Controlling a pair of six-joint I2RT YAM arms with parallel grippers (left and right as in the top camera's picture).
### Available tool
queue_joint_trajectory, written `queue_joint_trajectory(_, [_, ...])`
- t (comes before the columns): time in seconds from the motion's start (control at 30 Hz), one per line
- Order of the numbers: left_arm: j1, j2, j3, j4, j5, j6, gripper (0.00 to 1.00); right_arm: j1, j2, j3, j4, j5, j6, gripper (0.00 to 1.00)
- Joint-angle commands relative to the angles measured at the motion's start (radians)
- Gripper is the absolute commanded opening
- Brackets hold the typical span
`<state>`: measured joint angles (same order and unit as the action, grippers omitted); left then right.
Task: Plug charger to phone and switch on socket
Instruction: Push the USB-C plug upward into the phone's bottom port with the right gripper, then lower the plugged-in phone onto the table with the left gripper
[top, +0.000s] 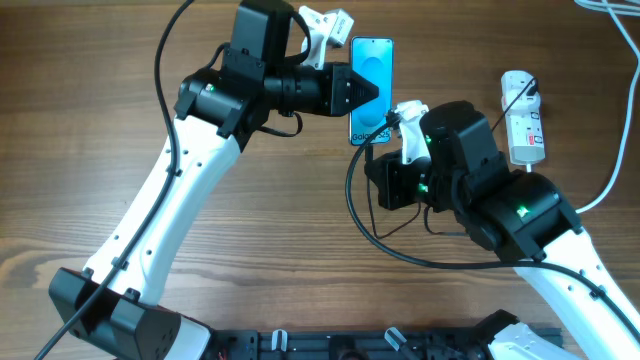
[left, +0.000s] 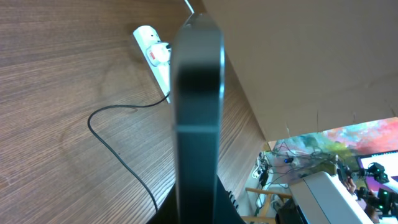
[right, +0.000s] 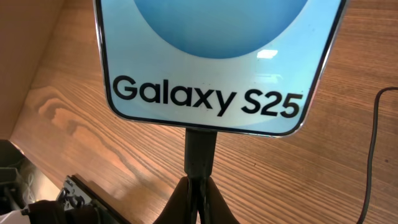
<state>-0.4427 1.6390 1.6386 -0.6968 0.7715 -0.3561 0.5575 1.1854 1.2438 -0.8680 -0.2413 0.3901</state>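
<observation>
Just above right end effector (right: 199, 198) — charger (right: 200, 149) tip, touching phone (right: 217, 62)

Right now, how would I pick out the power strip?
Go to the right side of the wooden table. The power strip lies flat there, a long white block with a red mark, unlike the blue-screened phone nearer the middle.

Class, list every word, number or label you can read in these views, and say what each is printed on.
"Galaxy S25": on the white strip at one end of the phone, clear in the right wrist view.
On the socket: a red mark and small dark print, too small to read.
On the charger in the right claw: no text visible.
</observation>
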Motion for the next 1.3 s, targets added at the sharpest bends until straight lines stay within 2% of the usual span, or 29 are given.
queue_joint_trajectory(0.0, [-0.025, -0.008, -0.008, -0.053, 0.107, 0.009, 0.04, -0.019, 0.0, 0.019, 0.083, 0.137, -0.019, 0.06])
queue_joint_trajectory(0.33, [-0.025, -0.008, -0.008, -0.052, 0.111, 0.008, 0.04, -0.019, 0.0, 0.019, 0.097, 0.107, 0.014, 0.06])
queue_joint_trajectory(0.4, [-0.025, -0.008, -0.008, -0.053, 0.111, 0.008, 0.04, -0.019, 0.0, 0.019, 0.097, 0.107, 0.014, 0.14])
queue_joint_trajectory(0.53, [-0.025, -0.008, -0.008, -0.052, 0.11, 0.009, 0.04, -0.019, 0.0, 0.019, 0.096, 0.107, 0.014, 0.17])
queue_joint_trajectory(0.6, [-0.025, -0.008, -0.008, -0.051, 0.101, 0.009, 0.04, -0.019, 0.0, 0.019, 0.092, 0.107, 0.014, 0.26])
queue_joint_trajectory(0.63, [-0.025, -0.008, -0.008, -0.052, 0.085, 0.009, 0.04, -0.019, 0.0, 0.019, 0.09, 0.107, 0.013, 0.36])
queue_joint_trajectory(0.67, [-0.025, -0.008, -0.008, -0.052, 0.061, 0.009, 0.04, -0.019, 0.0, 0.019, 0.085, 0.107, 0.013, 0.5])
queue_joint_trajectory(0.7, [-0.025, -0.007, -0.008, -0.052, 0.041, 0.009, 0.04, -0.019, 0.0, 0.019, 0.082, 0.107, 0.013, 0.57])
queue_joint_trajectory(0.9, [-0.024, -0.006, -0.008, -0.059, -0.068, 0.008, 0.04, -0.019, 0.0, 0.019, 0.047, 0.107, 0.014, 0.92])
queue_joint_trajectory(0.97, [-0.024, -0.006, -0.008, -0.071, -0.099, 0.009, 0.04, -0.019, 0.0, 0.019, 0.029, 0.107, 0.036, 0.99])
queue_joint_trajectory(1.1, [-0.024, -0.001, -0.008, -0.105, -0.185, 0.009, 0.04, -0.019, 0.0, 0.019, 0.0, 0.108, 0.081, 1.0])
queue_joint_trajectory(1.17, [-0.024, 0.007, -0.008, -0.142, -0.283, 0.009, 0.04, -0.019, 0.0, 0.019, -0.021, 0.108, 0.092, 1.0])
queue_joint_trajectory(1.2, [-0.024, 0.027, -0.008, -0.191, -0.385, 0.009, 0.04, -0.019, 0.0, 0.018, -0.052, 0.11, 0.092, 1.0])
queue_joint_trajectory(1.27, [-0.024, 0.063, -0.012, -0.229, -0.418, 0.01, 0.04, -0.019, 0.0, 0.018, -0.092, 0.142, 0.092, 1.0])
